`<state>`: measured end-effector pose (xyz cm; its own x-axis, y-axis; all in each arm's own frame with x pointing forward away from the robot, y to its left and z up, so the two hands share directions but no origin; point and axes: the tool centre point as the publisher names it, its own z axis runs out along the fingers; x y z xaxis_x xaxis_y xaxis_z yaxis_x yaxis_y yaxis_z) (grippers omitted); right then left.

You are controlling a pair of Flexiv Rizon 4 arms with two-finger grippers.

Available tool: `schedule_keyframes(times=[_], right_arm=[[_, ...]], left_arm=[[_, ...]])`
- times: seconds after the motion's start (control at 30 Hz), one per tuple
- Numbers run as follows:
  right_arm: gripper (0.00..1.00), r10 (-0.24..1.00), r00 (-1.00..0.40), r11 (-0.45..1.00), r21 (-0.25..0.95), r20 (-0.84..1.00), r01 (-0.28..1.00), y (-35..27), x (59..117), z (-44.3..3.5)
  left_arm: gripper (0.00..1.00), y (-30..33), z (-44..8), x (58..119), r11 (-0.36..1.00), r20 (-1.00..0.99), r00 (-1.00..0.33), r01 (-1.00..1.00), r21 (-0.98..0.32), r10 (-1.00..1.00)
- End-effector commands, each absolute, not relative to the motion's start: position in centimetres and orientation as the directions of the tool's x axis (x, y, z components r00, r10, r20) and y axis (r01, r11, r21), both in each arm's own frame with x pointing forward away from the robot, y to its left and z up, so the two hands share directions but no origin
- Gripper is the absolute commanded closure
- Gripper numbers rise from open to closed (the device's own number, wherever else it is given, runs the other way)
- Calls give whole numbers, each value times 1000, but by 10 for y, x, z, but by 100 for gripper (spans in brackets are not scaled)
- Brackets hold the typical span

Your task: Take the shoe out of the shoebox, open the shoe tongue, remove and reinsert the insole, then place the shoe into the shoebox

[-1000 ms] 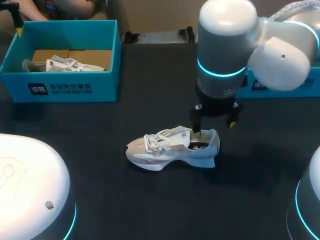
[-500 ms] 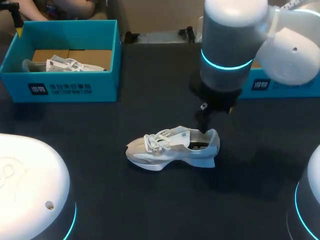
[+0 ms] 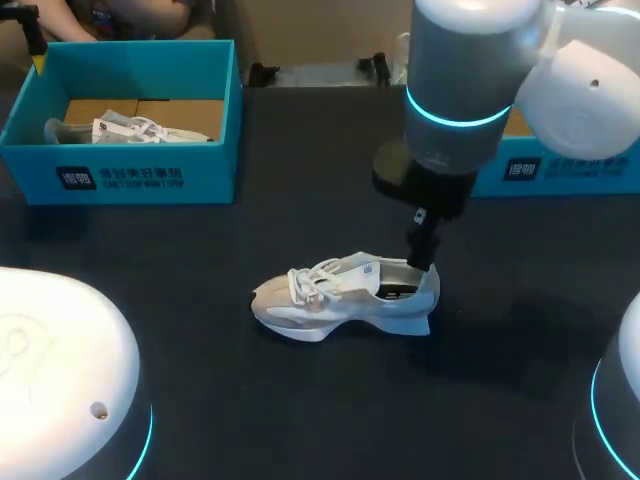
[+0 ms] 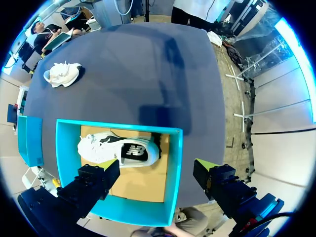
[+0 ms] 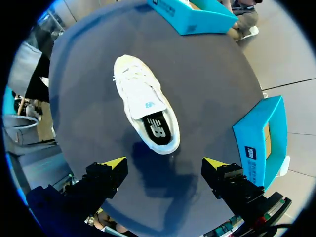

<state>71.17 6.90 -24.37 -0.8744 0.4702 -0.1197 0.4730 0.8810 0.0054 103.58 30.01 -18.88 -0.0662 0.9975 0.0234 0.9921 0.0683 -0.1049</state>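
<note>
A white sneaker [image 3: 345, 295] lies on its sole in the middle of the dark table, toe to the left, its tongue [image 5: 143, 96] flat and its black insole [image 5: 157, 127] showing in the opening. My right gripper [image 3: 425, 255] hangs just above the heel, open and empty; in the right wrist view [image 5: 164, 165] the heel lies just ahead of the fingers. The teal shoebox [image 3: 205, 170] stands at the back left with a second white sneaker [image 4: 118, 153] inside. My left gripper [image 4: 157, 170] hovers high over that box, open and empty.
A second teal box [image 3: 560, 165] stands at the back right, behind my right arm. Dark table surface surrounds the sneaker on all sides. The white housings of my arms fill the near left and near right corners of the head view.
My right wrist has turned and shifted a little to the right, from over the shoe's opening to over its heel. The sneaker and the left arm have not moved.
</note>
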Motion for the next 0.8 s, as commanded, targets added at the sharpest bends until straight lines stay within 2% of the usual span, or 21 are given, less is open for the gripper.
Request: schedule_keyframes(times=[0.03,0.17,0.23,0.8], right_arm=[[0,470,-874,881,5,-120,473,69,712,-245],[0,410,-910,901,187,-67,393,69,707,-245],[0,381,-923,903,239,-58,358,67,706,-246],[0,31,-998,889,457,-50,5,41,694,-251]], left_arm=[[0,300,-188,1036,69,25,-66,992,-105,997],[0,300,-188,1036,69,25,-66,992,-105,997],[0,300,-188,1036,69,25,-66,992,-105,997],[0,300,-188,1036,69,25,-66,992,-105,997]])
